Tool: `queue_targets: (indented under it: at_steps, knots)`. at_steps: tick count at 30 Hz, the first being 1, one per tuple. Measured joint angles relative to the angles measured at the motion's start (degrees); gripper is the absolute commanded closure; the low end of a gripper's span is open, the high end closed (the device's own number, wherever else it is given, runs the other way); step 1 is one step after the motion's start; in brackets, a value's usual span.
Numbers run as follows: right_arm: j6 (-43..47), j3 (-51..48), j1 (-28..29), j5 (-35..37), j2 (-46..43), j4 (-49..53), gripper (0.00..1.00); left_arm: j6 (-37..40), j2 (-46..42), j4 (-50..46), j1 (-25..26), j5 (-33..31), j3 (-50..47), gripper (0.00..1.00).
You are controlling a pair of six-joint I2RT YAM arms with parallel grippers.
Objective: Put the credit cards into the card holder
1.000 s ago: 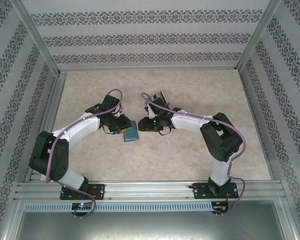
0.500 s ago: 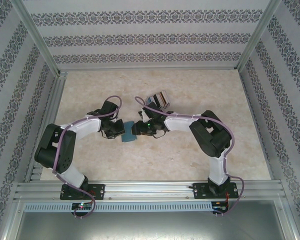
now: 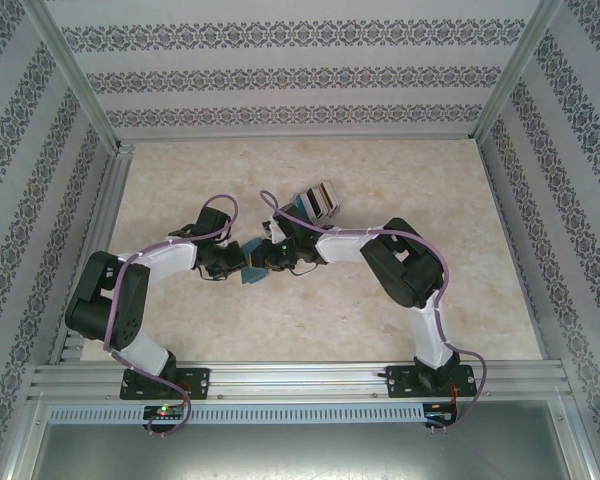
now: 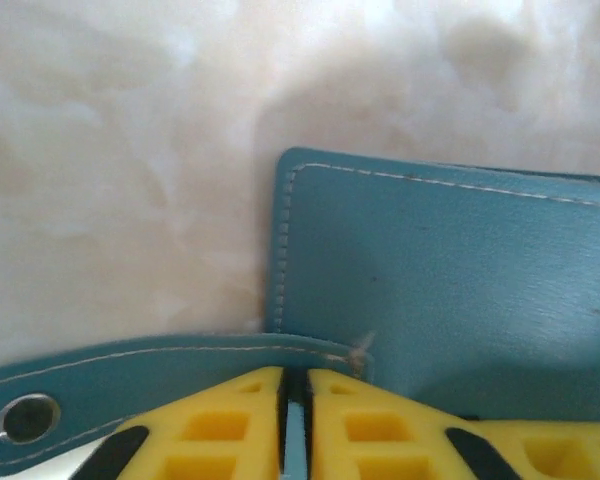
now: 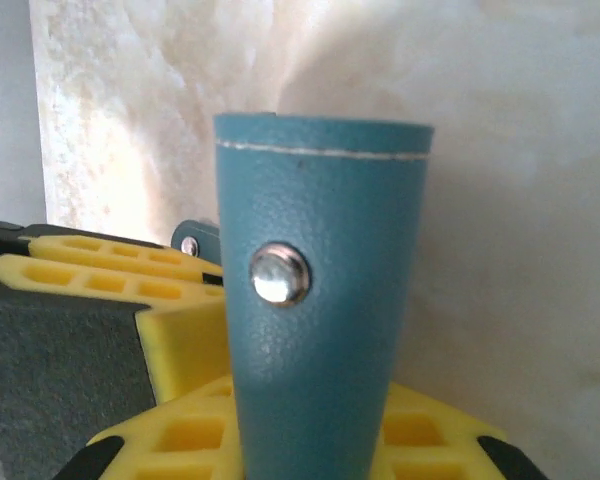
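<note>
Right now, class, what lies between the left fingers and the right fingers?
The teal card holder, pinched by the left fingers and the right fingers, as the top view shows.

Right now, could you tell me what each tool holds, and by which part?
Both hold the teal card holder: the left tool pinches a thin edge by its strap, the right tool grips the base of its snap flap.

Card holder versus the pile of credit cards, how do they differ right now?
The card holder is a single plain teal piece with stitched edges, while the credit cards are a pile of mixed colours. The card holder sits between the left gripper and the right gripper, both shut on it. The credit cards lie untouched farther back on the table. Both are small, flat and rectangular.
</note>
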State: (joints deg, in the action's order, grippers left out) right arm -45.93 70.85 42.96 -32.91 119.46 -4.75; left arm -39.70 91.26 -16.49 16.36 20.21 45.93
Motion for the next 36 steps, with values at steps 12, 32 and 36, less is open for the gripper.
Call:
queue_targets:
  at_steps: [12, 32, 36]
  knots:
    - [19.8, 0.8, -1.0, 31.7, -23.8, 38.8, 0.82, 0.1, -5.9, -5.4, -0.1, -2.1, 0.5, 0.72]
    - [22.9, 19.6, 9.1, 61.8, 2.9, 64.1, 0.57, 0.7, -8.0, -5.4, -1.7, -0.3, -0.9, 0.73]
    - [22.5, 22.4, 12.0, 60.8, 5.1, 63.7, 0.47, 1.0, -9.4, -5.7, -2.6, -0.1, -1.5, 0.73]
